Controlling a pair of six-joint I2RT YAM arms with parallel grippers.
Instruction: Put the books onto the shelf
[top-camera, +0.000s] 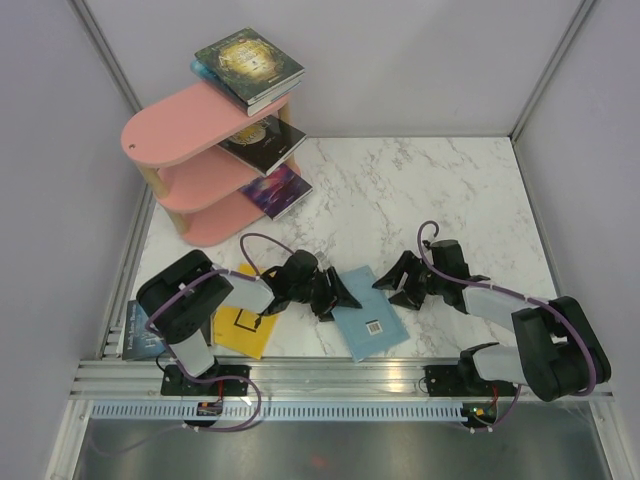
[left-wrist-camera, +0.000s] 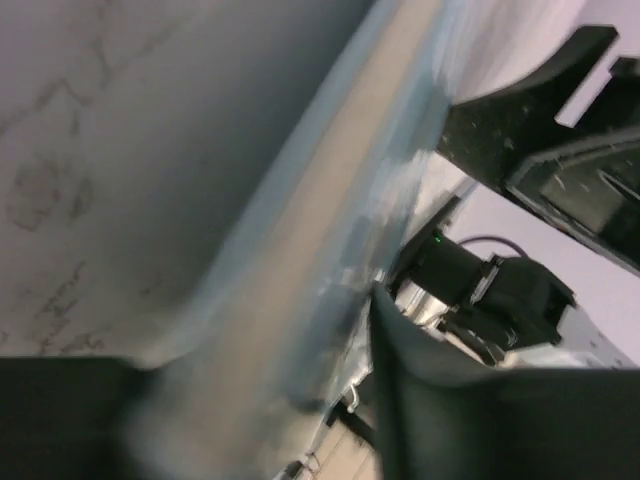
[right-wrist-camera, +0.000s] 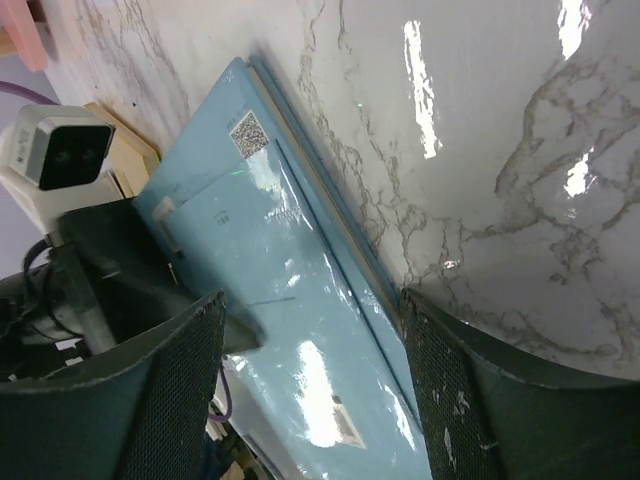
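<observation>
Nearest the lens, the black left gripper (top-camera: 338, 290) and right gripper (top-camera: 392, 282), jaws apart, are flanking a thin light-blue book (top-camera: 370, 312) lying flat on the white marble tabletop (top-camera: 400, 190), while dark-covered books (top-camera: 250, 62) are already sitting on the pink three-tier shelf (top-camera: 175, 135), a yellow book (top-camera: 243, 325) and a dark book (top-camera: 137, 335) are waiting at left, and open marble is stretching between.

Glossy light blue book (right-wrist-camera: 270, 260) lies on polished marble-look table (right-wrist-camera: 480, 150); pink shelf (top-camera: 180, 130) looks matt.

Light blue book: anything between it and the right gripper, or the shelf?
Nothing visible between the right gripper and the light blue book. Toward the shelf, the left gripper sits at the book's left edge, on that line.
</observation>
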